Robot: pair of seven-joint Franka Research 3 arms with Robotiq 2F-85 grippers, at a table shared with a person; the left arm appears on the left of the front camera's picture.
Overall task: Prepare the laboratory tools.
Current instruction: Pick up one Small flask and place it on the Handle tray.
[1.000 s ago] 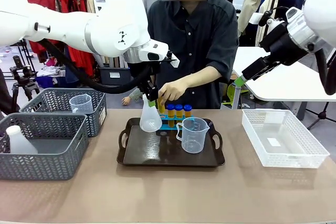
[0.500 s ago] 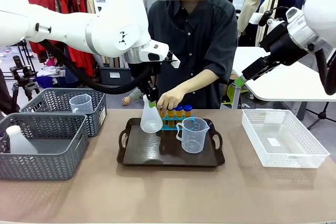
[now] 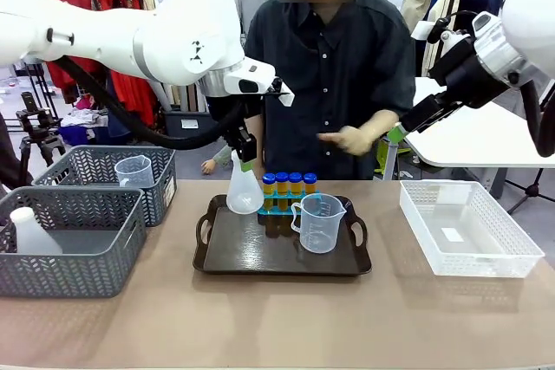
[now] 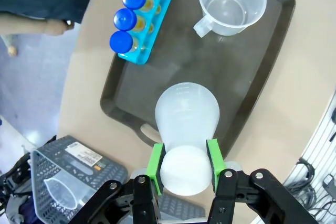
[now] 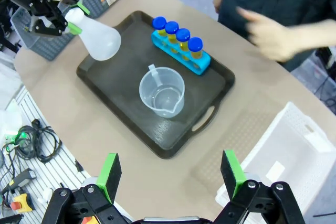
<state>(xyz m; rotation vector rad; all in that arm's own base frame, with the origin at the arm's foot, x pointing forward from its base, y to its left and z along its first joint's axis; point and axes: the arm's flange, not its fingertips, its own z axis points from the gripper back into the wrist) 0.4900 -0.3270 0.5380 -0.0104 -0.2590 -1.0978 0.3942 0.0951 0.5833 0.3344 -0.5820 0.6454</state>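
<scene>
Flask (image 4: 187, 113) pinched at its neck in my left gripper (image 4: 185, 167), over the tray's (image 3: 347, 262) left end. Rack (image 3: 276, 206) holds four tubes (image 3: 289, 183). Right gripper (image 5: 170, 174) spread wide, high above the counter (image 3: 260, 318).

A tray (image 3: 234, 257) sits mid-table. On it, a rack (image 3: 286, 205) with four tubes (image 3: 289, 184) stands along the far edge, a beaker (image 3: 319, 223) just in front of it toward the right. A flask (image 3: 244, 188) hangs over the tray's far-left corner, beside the rack, its neck between the left gripper's (image 4: 185, 161) fingers. Two baskets (image 3: 74, 240) lie left of the tray; the farther holds another beaker (image 3: 134, 171), the nearer a bottle (image 3: 30, 233). A bin (image 3: 468, 230) lies right of the tray.
</scene>
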